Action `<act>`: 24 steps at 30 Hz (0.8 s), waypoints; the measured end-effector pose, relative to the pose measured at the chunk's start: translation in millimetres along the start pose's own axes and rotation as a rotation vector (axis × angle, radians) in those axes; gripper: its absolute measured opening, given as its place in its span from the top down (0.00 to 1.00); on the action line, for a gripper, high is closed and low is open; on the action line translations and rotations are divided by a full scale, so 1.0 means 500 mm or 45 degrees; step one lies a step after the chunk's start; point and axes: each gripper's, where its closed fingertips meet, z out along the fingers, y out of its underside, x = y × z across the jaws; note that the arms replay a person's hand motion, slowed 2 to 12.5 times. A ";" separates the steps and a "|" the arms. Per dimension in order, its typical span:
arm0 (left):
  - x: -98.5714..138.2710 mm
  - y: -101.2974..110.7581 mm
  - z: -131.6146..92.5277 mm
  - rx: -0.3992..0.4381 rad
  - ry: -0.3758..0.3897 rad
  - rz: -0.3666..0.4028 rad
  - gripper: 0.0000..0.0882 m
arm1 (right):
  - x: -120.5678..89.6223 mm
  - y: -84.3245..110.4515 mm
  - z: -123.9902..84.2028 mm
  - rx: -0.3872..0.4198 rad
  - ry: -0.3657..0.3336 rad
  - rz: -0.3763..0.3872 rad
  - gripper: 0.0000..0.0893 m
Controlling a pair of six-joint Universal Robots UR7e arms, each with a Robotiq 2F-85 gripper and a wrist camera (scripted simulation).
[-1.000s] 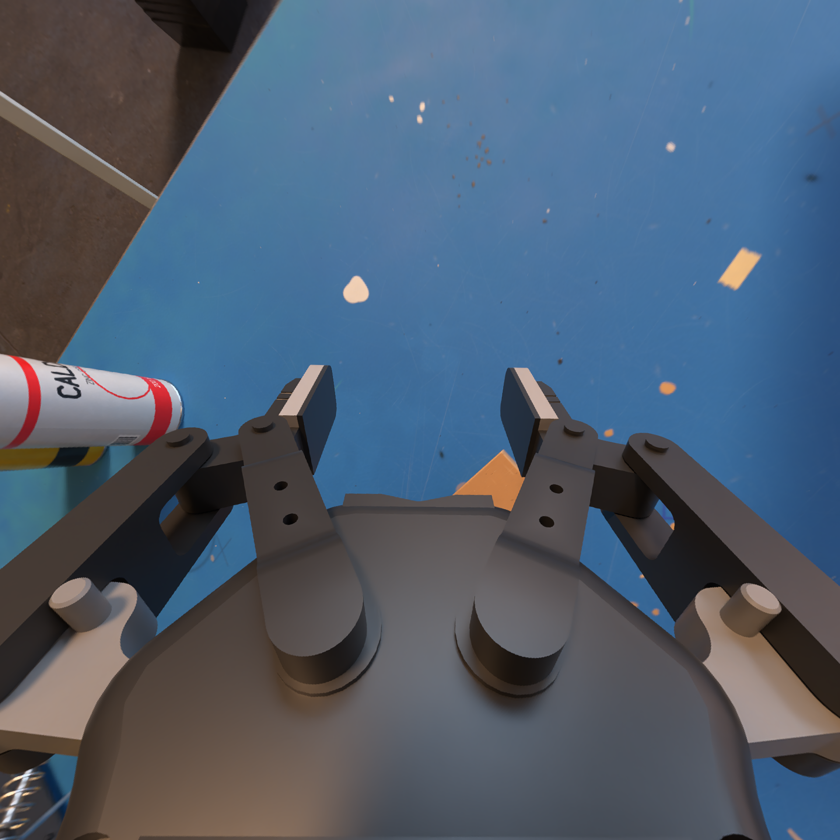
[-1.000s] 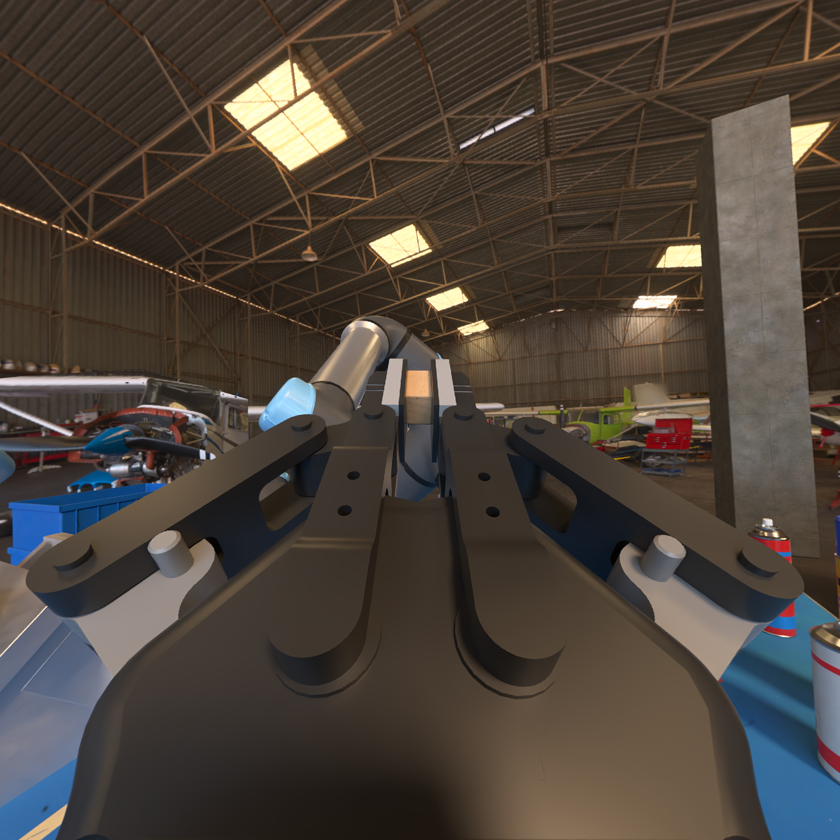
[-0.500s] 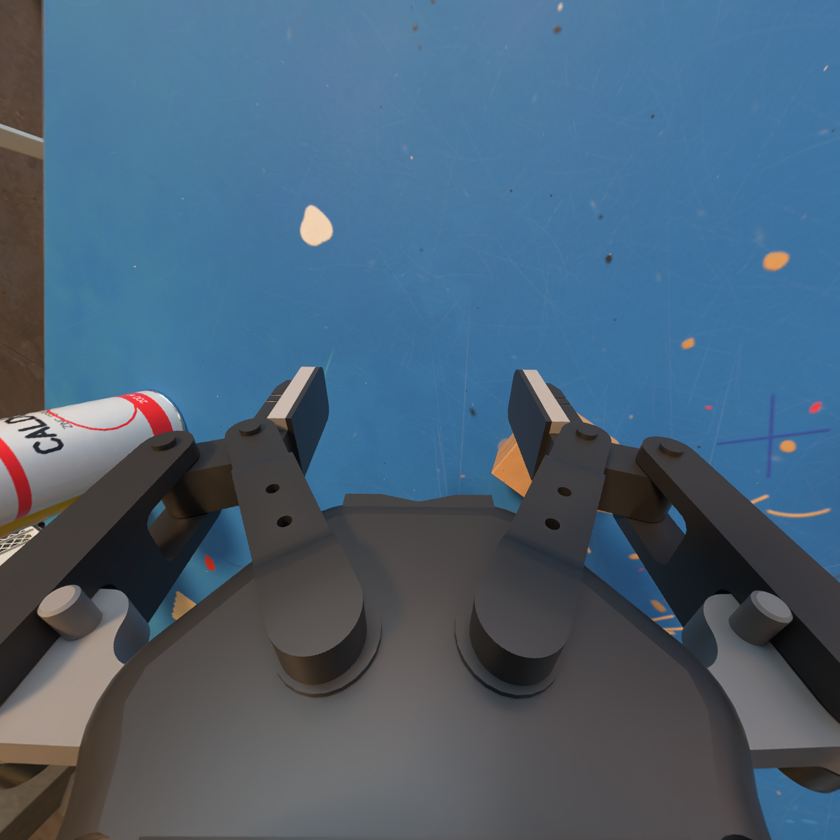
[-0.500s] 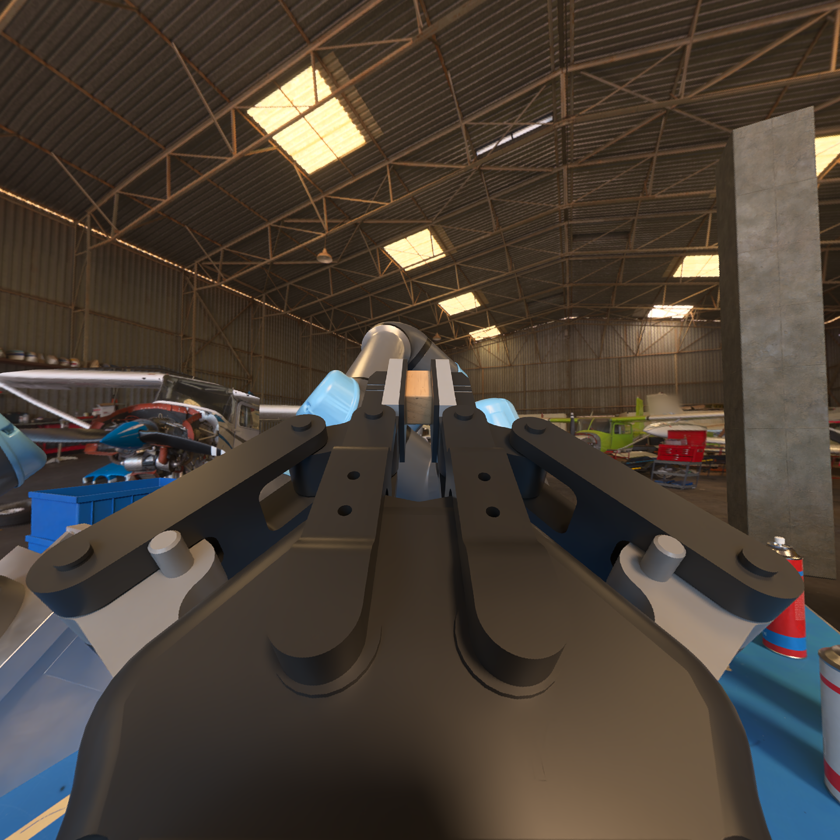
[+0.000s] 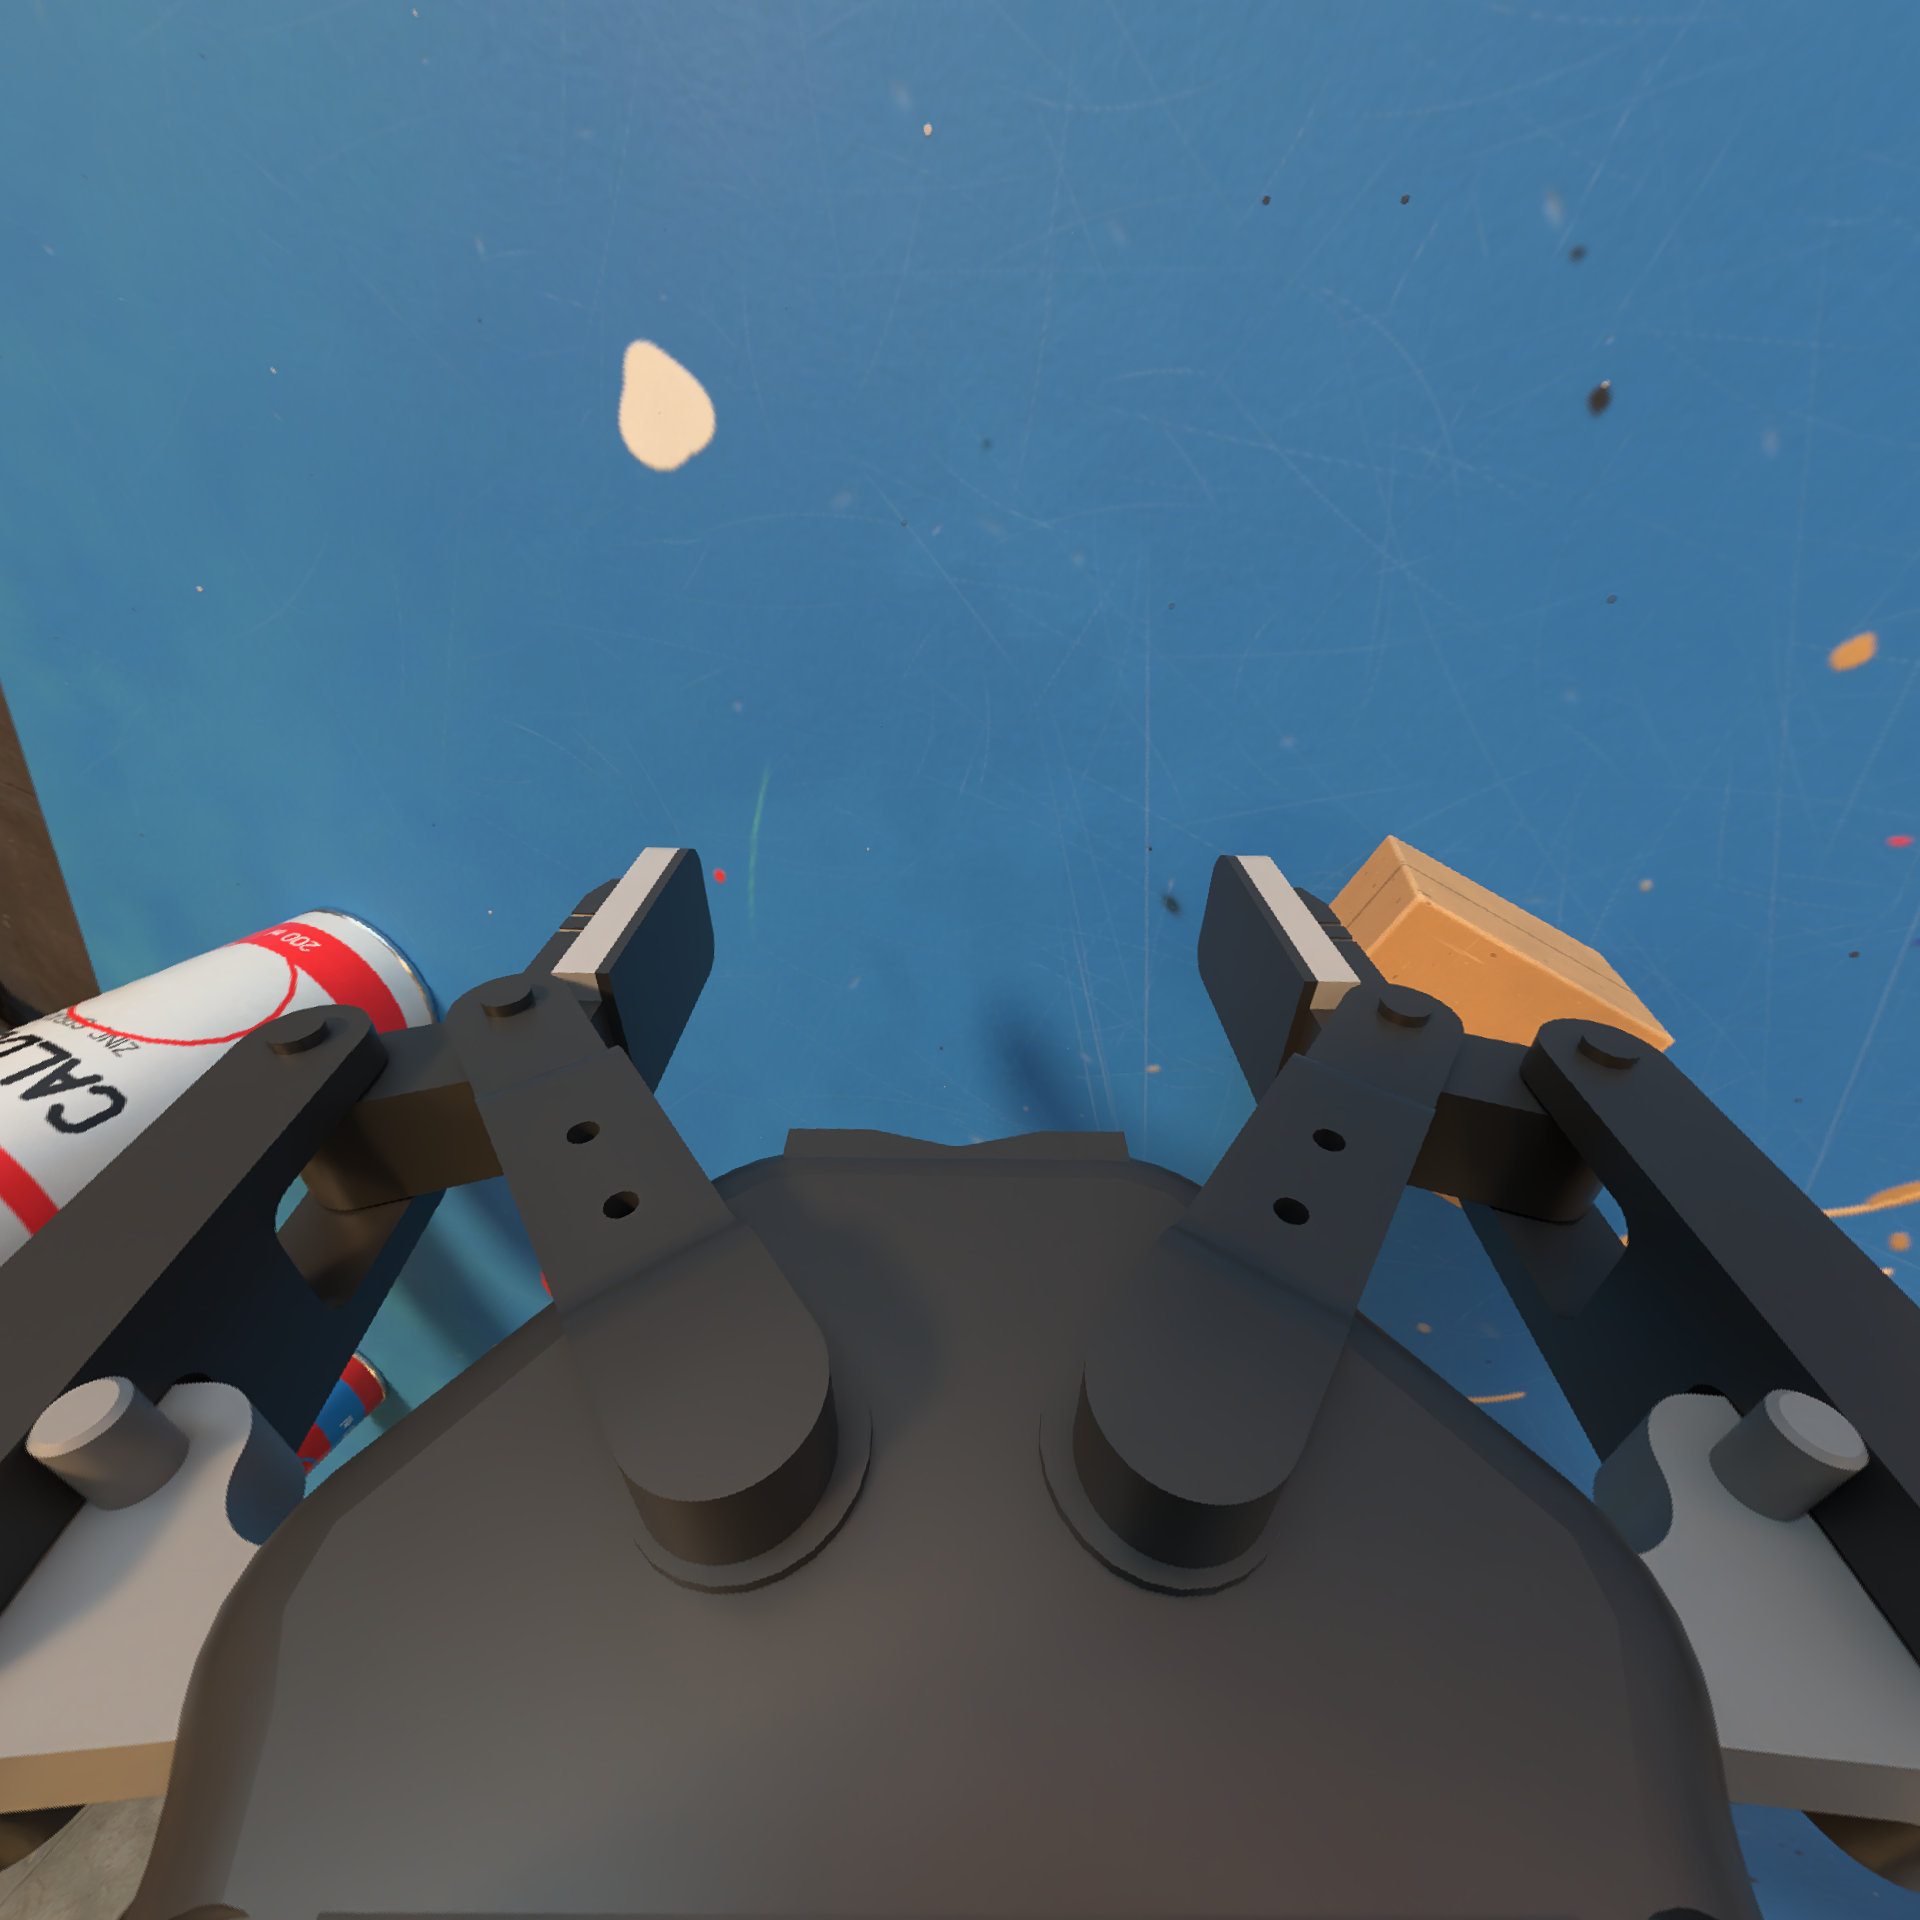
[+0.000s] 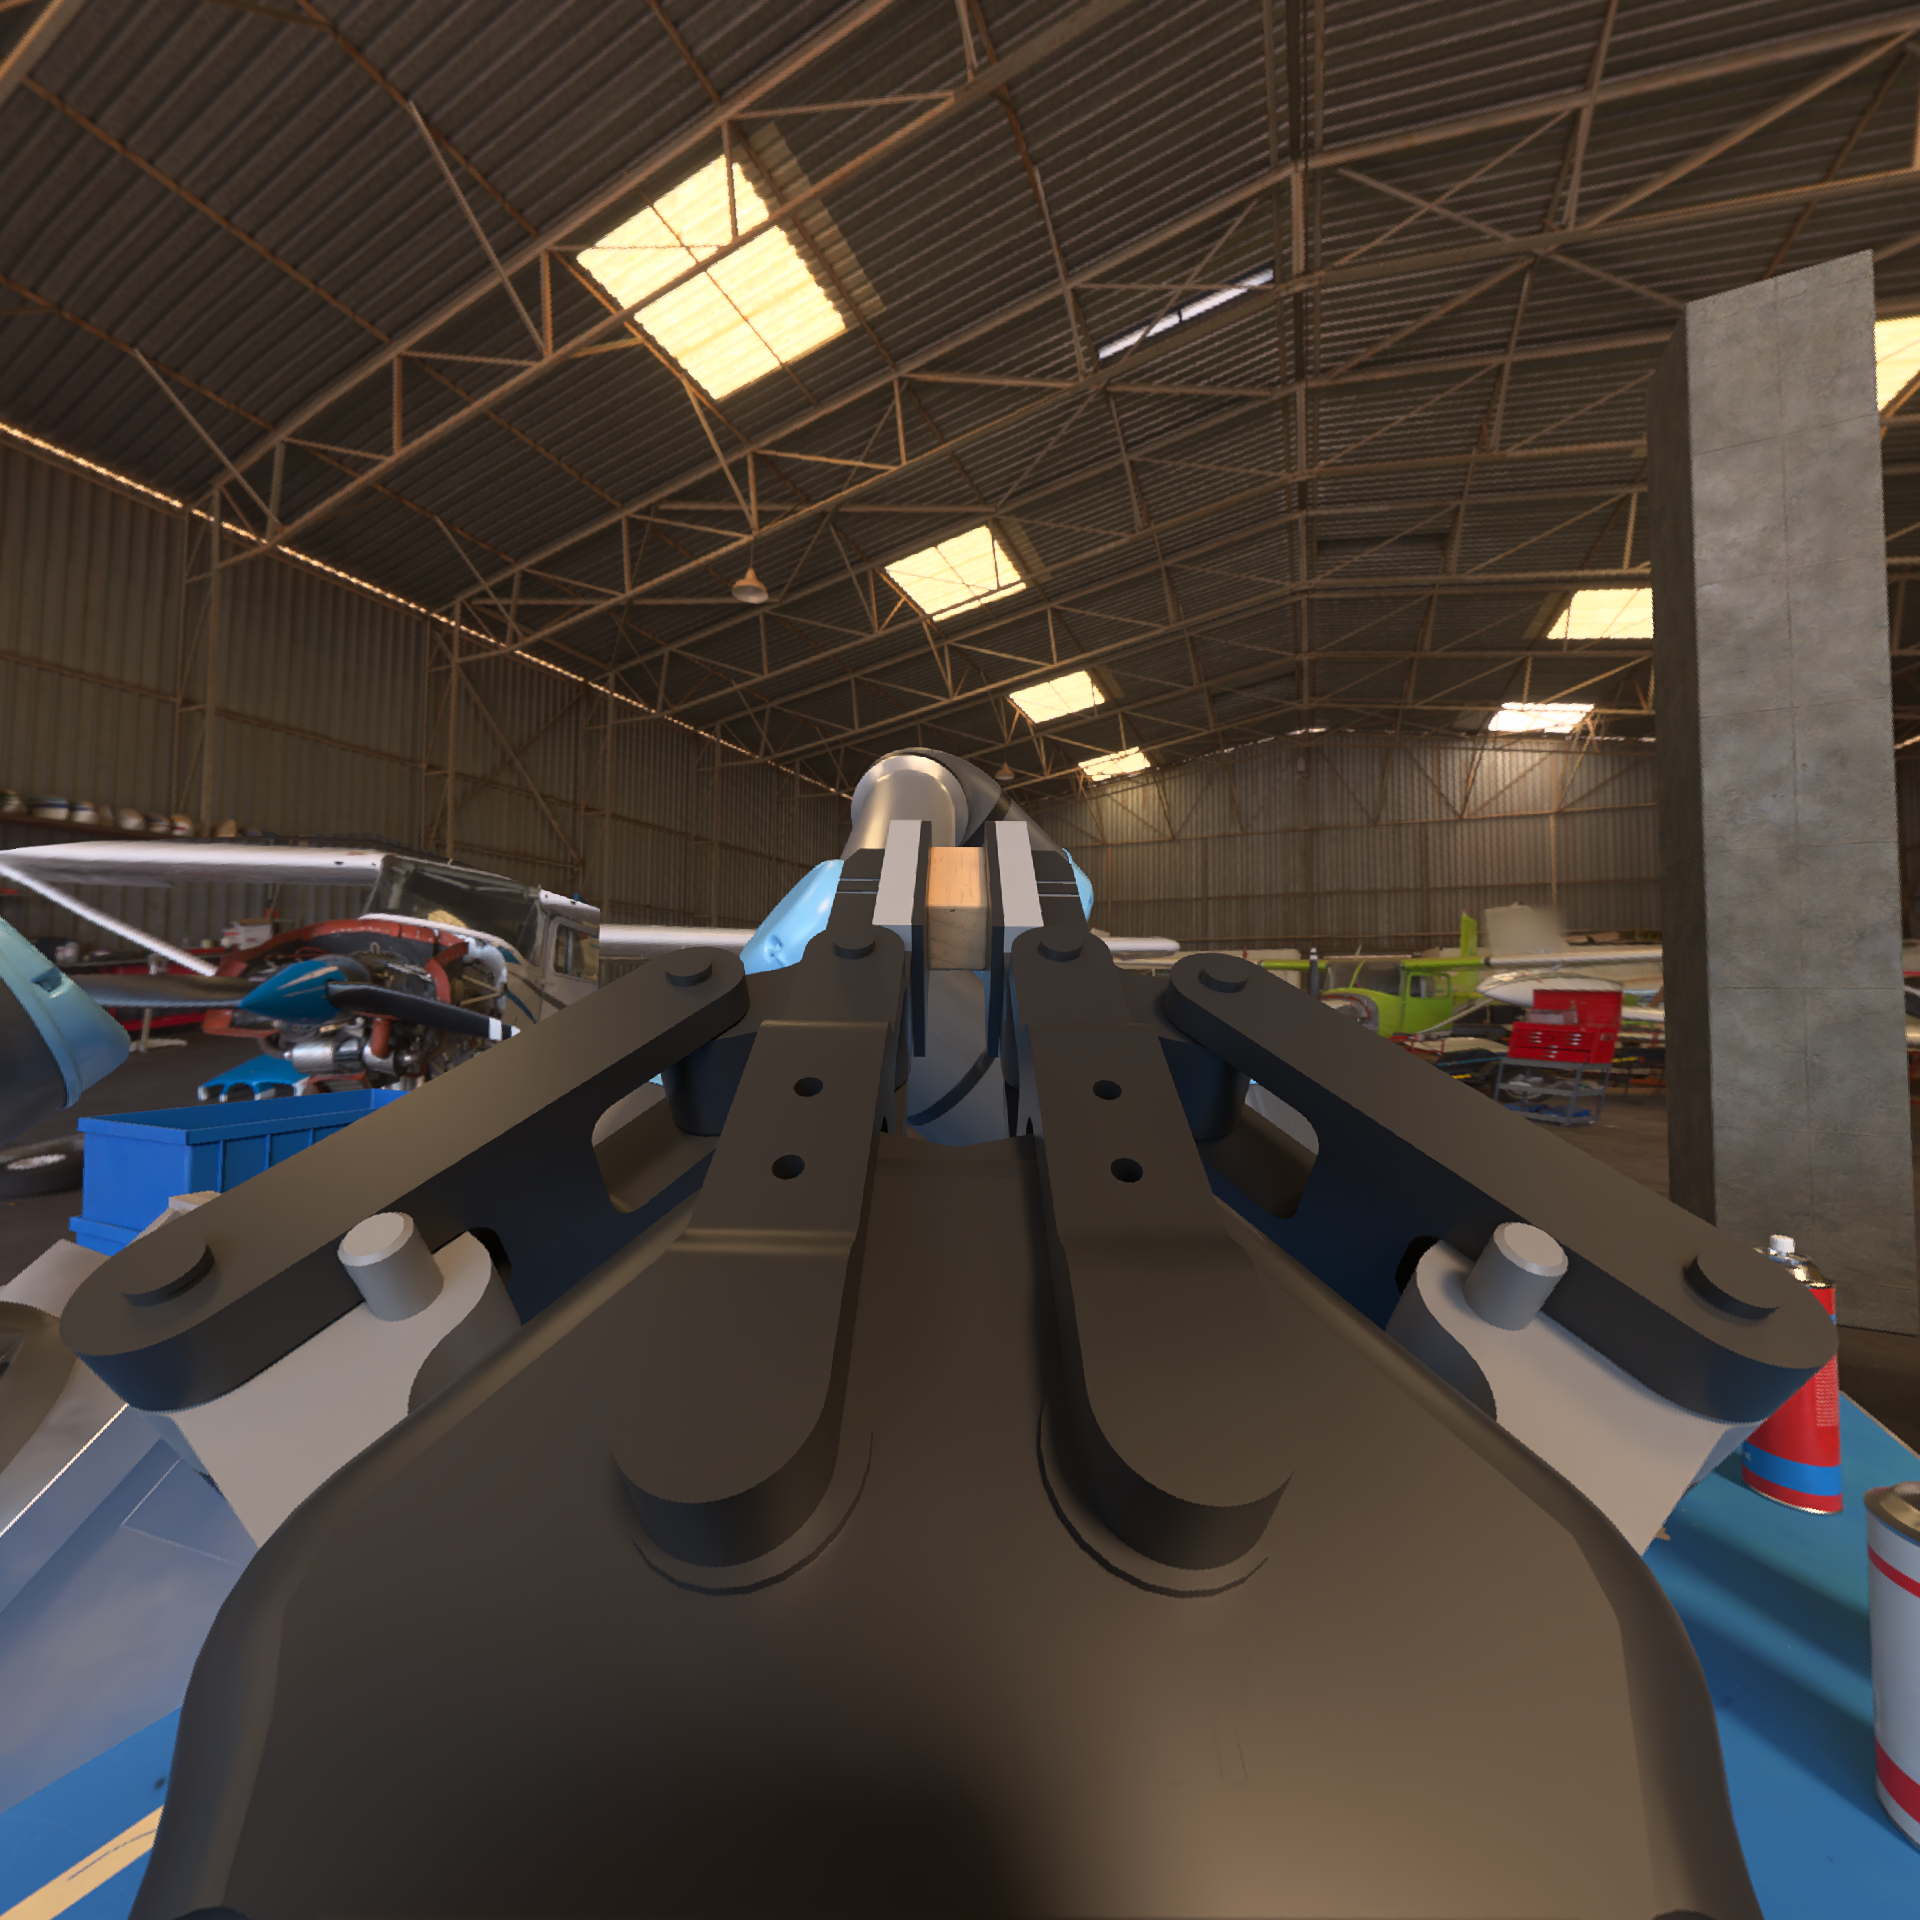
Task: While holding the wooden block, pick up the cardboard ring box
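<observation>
In the left wrist view my left gripper (image 5: 956,935) is open and empty above the blue table (image 5: 1039,416). The tan cardboard ring box (image 5: 1475,951) sits on the table just outside my right finger, partly hidden behind it. In the right wrist view my right gripper (image 6: 956,894) is shut on the small wooden block (image 6: 956,902) and holds it up in the air, pointing level across the hall. The other arm's grey and light-blue links (image 6: 914,800) show behind the block.
A white and red can (image 5: 187,1049) stands upright left of my left gripper, near the table's left edge (image 5: 31,883). A red spray can (image 6: 1797,1434) and a white and red can (image 6: 1896,1662) stand on the table at the right. A concrete pillar (image 6: 1777,727) rises behind.
The left gripper has turned and shifted, so the ring box moved from under the palm to outside the right finger. The right gripper has kept the block and drifted slightly.
</observation>
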 end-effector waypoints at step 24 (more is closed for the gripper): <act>0.002 0.045 0.084 -0.178 0.161 0.014 0.03 | 0.004 -0.005 -0.009 0.004 -0.012 0.010 0.90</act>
